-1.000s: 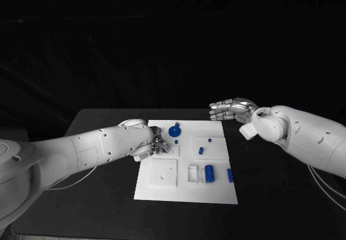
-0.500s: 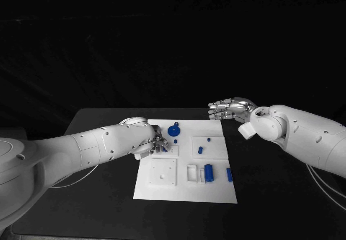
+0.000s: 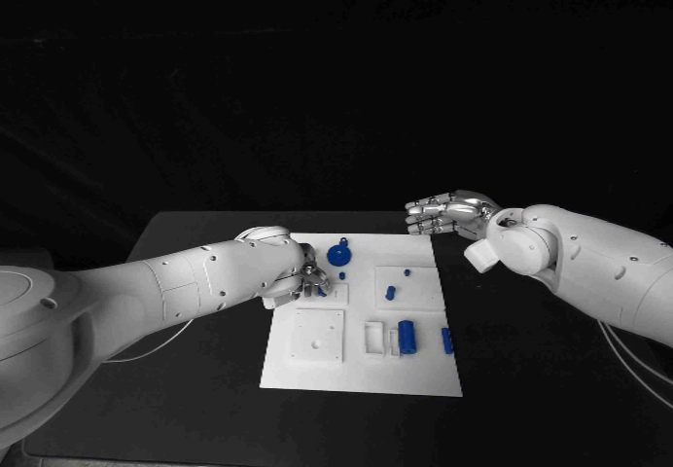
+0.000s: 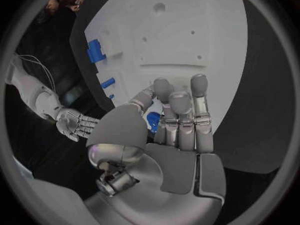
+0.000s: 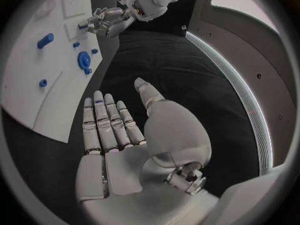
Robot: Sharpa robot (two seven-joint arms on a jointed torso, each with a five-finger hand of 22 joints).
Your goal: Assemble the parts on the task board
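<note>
A: With the left hand (image 3: pixel 301 275) curled over the board's (image 3: pixel 365 375) upper left, a blue part (image 4: pixel 152 120) sits under its fingers; whether it is actually gripped can't be told.

B: Right hand (image 3: pixel 446 213) hovers open, empty. Left should seat that part squarely, pressing gently.

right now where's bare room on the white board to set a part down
The near strip of the white task board, below the square raised plate and the blue cylinder, is bare. The far-left corner is crowded: the left hand beside the round blue disc.
</note>
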